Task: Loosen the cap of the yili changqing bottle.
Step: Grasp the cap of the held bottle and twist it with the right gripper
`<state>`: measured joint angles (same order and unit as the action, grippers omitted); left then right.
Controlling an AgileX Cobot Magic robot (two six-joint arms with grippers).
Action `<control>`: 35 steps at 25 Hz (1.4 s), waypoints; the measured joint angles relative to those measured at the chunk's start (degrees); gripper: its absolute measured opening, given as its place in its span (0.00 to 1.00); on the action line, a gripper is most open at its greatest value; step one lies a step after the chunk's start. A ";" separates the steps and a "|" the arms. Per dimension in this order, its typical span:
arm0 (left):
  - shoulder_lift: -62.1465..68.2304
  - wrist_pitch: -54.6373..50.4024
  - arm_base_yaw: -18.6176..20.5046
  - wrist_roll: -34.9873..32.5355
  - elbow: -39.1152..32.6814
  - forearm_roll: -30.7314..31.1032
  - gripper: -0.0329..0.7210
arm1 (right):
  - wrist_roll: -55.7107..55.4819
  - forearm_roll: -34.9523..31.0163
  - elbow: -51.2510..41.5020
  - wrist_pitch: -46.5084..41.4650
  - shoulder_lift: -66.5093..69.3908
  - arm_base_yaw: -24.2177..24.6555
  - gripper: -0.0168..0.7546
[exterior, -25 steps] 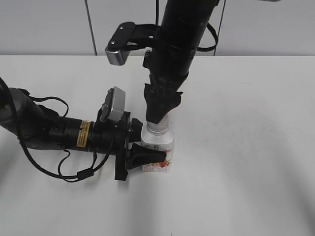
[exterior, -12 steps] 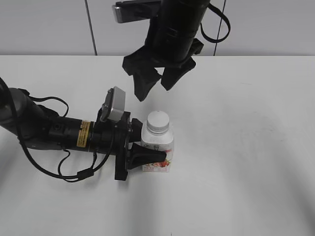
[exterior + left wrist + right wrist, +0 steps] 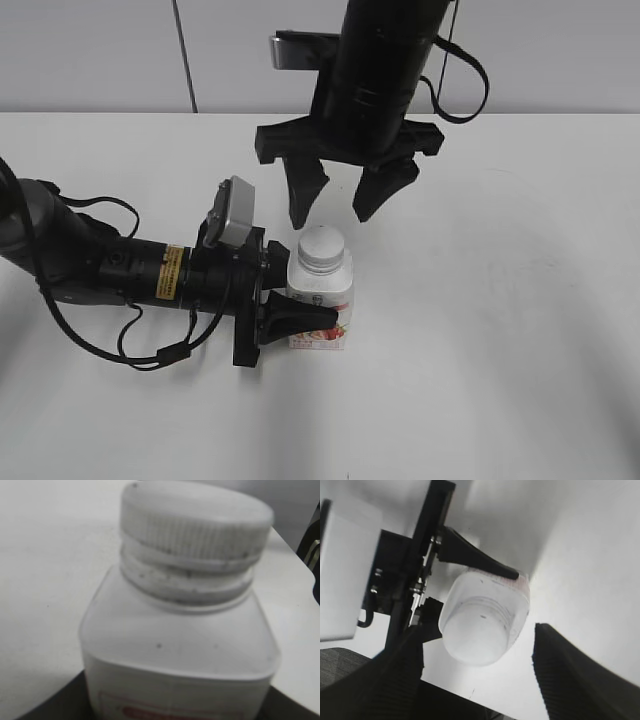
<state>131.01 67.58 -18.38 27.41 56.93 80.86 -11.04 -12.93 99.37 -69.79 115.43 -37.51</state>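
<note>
The yili changqing bottle [image 3: 322,305] stands upright on the white table, white with a pink-red label. Its white cap [image 3: 322,247] sits on the neck. My left gripper [image 3: 290,318] is shut on the bottle's body from the left. In the left wrist view the bottle [image 3: 175,645] and cap [image 3: 195,517] fill the frame. My right gripper [image 3: 338,205] hangs open just above the cap, one finger on each side, touching nothing. The right wrist view shows the cap [image 3: 475,632] from above, between my open fingers [image 3: 477,672], with the bottle's shoulder [image 3: 517,605] behind it.
The white table [image 3: 500,330] stretches to the right and front. A grey wall panel [image 3: 100,50] runs along the back edge. The left arm [image 3: 100,265] lies low across the table's left side.
My right gripper rose, stayed open and turned about its axis. It has now come back down a little toward the cap. The left gripper and bottle stayed put.
</note>
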 joint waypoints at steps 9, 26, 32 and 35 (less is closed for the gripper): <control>0.00 0.00 0.00 0.00 0.00 0.00 0.53 | -5.38 -1.17 -2.99 -0.19 -0.90 -0.59 0.72; 0.00 0.06 0.00 0.00 0.00 0.00 0.53 | -6.29 -1.77 -3.11 1.69 2.79 -0.96 0.71; 0.00 0.06 0.00 0.00 0.00 0.00 0.53 | -6.29 -1.90 -3.11 1.69 2.79 -0.96 0.71; 0.00 0.06 0.00 0.00 0.00 0.00 0.53 | -6.29 -1.90 -3.11 1.69 2.79 -0.96 0.70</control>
<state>131.01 67.64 -18.38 27.41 56.93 80.86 -17.34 -14.82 96.26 -68.10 118.23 -38.47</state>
